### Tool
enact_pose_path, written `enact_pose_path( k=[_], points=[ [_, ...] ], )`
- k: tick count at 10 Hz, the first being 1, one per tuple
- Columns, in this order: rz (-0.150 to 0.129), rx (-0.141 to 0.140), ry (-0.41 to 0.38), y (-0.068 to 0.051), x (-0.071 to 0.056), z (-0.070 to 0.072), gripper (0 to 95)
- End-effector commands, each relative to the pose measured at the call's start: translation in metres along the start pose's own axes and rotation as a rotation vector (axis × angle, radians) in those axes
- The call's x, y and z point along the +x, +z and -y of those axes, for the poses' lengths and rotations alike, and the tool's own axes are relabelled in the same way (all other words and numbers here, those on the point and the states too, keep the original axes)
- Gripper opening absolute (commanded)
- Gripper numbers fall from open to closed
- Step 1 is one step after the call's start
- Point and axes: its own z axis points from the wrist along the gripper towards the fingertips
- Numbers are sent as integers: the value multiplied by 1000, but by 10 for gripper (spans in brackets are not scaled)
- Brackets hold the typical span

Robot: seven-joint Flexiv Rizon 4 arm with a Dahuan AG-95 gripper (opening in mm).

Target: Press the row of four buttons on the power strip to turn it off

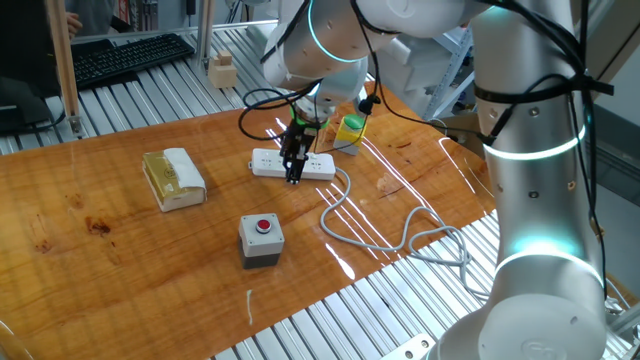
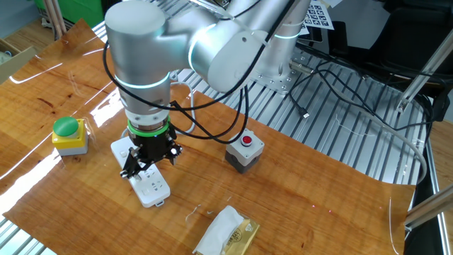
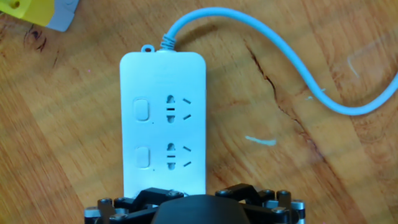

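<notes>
You are looking at a glossy wooden board (image 1: 120,240) laid over a ribbed metal table (image 1: 340,320), with bright light streaking its varnish. Behind it lie a black keyboard (image 1: 125,55), a wooden post (image 1: 62,60) and dark cables (image 2: 354,92).

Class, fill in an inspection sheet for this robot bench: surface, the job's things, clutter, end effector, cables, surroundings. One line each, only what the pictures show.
Surface: wooden tabletop laid on a ribbed metal bench.
Job's things: white power strip lying flat; two buttons visible in the hand view, the rest hidden under the hand.
Clutter: grey box with red button; green knob on yellow base; tan-and-white block.
End effector: pointing down over the strip, open, holding nothing.
Cables: strip's cable looping across the table; black leads along the arm.
Surroundings: keyboard behind the table.
</notes>
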Motion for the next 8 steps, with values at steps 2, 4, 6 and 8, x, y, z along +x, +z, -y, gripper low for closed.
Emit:
enact_pose_path(
  k=[2, 4, 6, 8],
  points=[
    [2, 29, -17, 0, 1, -2, 950],
    [-6, 50, -23, -15, 1, -1, 950],
    [-1, 57, -39, -21, 1, -1, 950],
    [-8, 90, -161, -24, 10, 3, 950]
  ],
)
